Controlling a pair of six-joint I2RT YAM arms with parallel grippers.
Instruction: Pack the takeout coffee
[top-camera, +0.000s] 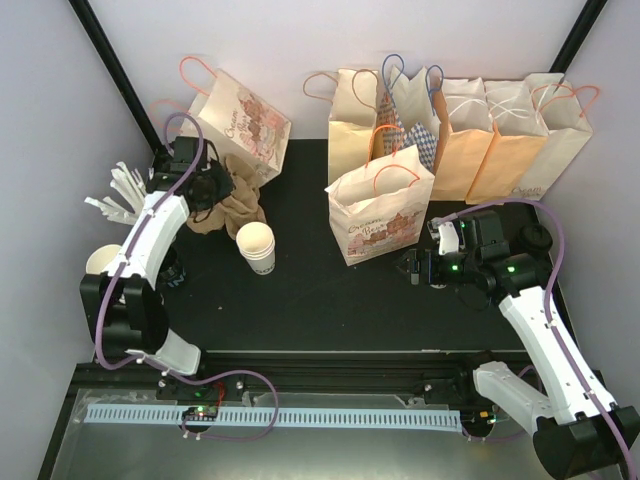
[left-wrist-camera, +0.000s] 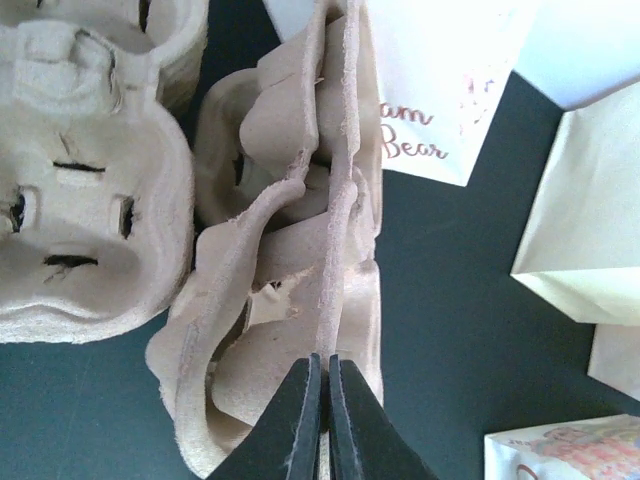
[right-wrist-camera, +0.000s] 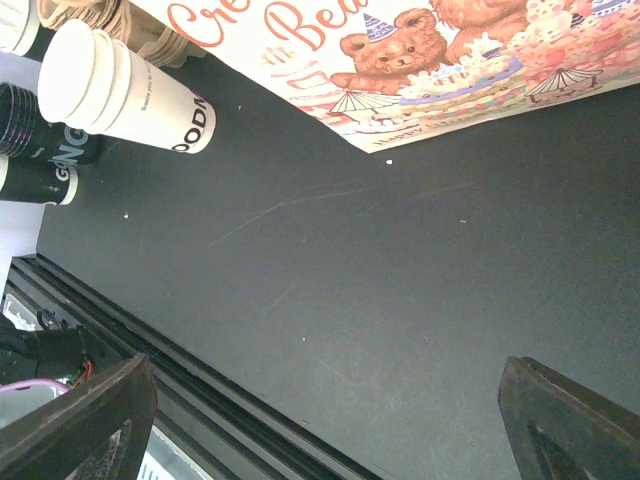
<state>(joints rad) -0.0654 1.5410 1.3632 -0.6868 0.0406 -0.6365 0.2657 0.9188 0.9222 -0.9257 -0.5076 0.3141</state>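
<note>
Progress: early. Left gripper (left-wrist-camera: 322, 365) fingers pinched together on moulded brown pulp cup carrier (left-wrist-camera: 290, 300); right gripper (right-wrist-camera: 325, 420) fingers wide apart, empty. Apparent black-lidded white paper coffee cup (top-camera: 537, 237) stands beside right arm (top-camera: 545, 320) — not bagged yet.

1. Plain pale lilac walls (top-camera: 40, 120) close the space on the left, the back and the right.
2. A thin black post (top-camera: 112, 65) stands slanted in the back left corner, and another one is in the back right corner.
3. A matte black table top (top-camera: 320, 310) fills the middle; it has fine scratches.
4. A black metal rail (top-camera: 340, 365) runs along its near edge, with a long white slotted strip (top-camera: 330, 415) just beside it.
5. The light is soft and even.
</note>
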